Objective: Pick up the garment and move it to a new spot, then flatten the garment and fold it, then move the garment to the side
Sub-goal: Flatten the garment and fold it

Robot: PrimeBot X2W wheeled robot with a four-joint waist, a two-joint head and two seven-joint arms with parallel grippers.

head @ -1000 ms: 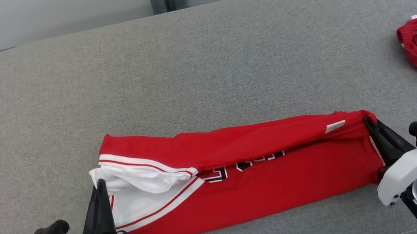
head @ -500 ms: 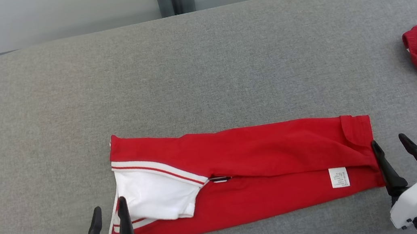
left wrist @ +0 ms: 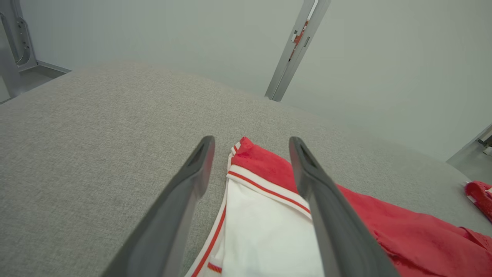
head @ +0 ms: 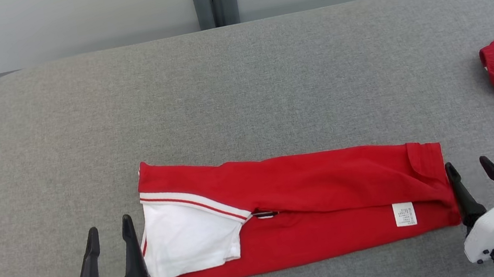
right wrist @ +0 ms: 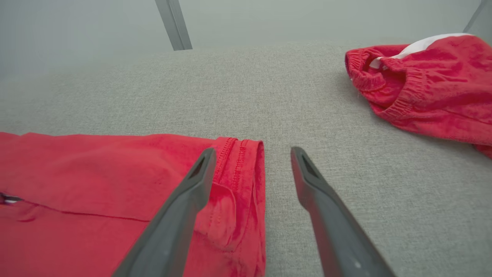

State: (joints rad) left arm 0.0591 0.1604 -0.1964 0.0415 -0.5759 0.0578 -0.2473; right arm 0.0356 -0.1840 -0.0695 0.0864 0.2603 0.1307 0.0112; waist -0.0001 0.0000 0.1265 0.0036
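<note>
On grey fabric surface point(head: 239, 86), pale wall point(head: 66, 23) behind: folded red jersey point(head: 330, 180) by front edge; left gripper point(head: 109, 224), right gripper point(head: 465, 161) both spread, empty.

One second earlier both grippers were clamped on the ends of the garment point(head: 313, 197), carrying its far edge over. The left gripper point(head: 109, 224) has since let go and stands with fingers spread just left of the white sleeve point(head: 189, 243). The right gripper point(head: 465, 162), likewise spread, sits just off the hem point(head: 426, 157). The garment has settled flat, folded lengthwise, lettering covered, label point(head: 404, 214) now low at the right.
</note>
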